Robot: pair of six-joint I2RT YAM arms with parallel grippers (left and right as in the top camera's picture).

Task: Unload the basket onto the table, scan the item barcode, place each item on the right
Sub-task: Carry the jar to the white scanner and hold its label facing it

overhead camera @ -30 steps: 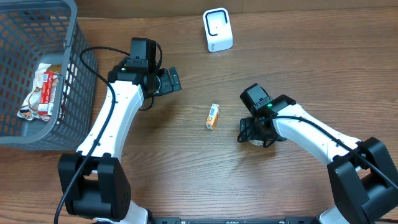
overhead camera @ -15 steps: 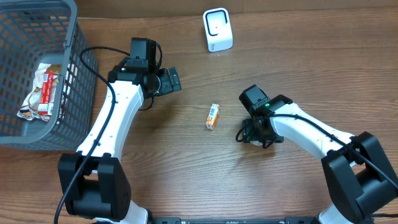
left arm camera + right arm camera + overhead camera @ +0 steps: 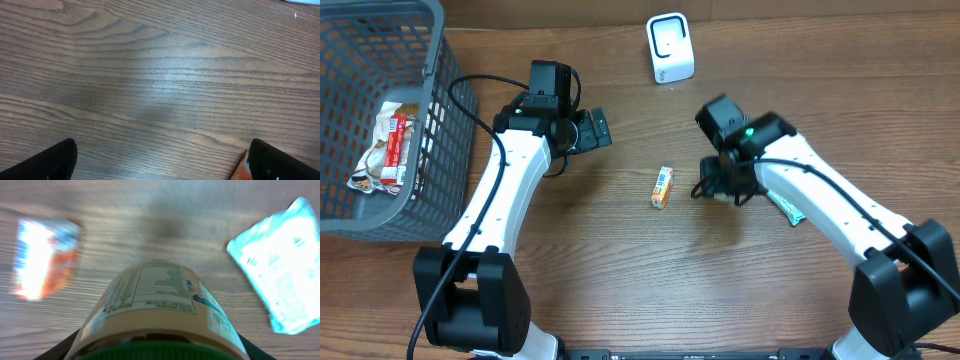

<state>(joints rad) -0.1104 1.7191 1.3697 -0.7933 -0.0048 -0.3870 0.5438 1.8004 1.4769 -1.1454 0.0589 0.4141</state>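
Right claw (image 3: 722, 186): closed on the bottle (image 3: 155, 315) at its green-capped end, a finger on either side; a grip there leaves the printed label bare, which suits showing a code.
Bottle: in the right claw over the middle of the bench (image 3: 620, 270), between the small orange box (image 3: 662, 187) and the teal packet (image 3: 785, 207); the nutrition panel faces the wrist camera; no barcode is visible from here.
Scanner (image 3: 670, 47): upright at the far edge, well apart from the bottle; the code probably has to be turned toward its front.
Left claw (image 3: 595, 130): wide open and empty, well above bare wood near the orange box; likely just parked out of the way.
Basket (image 3: 445, 90): at the far left, with a few packaged goods inside; probably where scanned goods go.
Risk: the label may end up facing away from the scanner.
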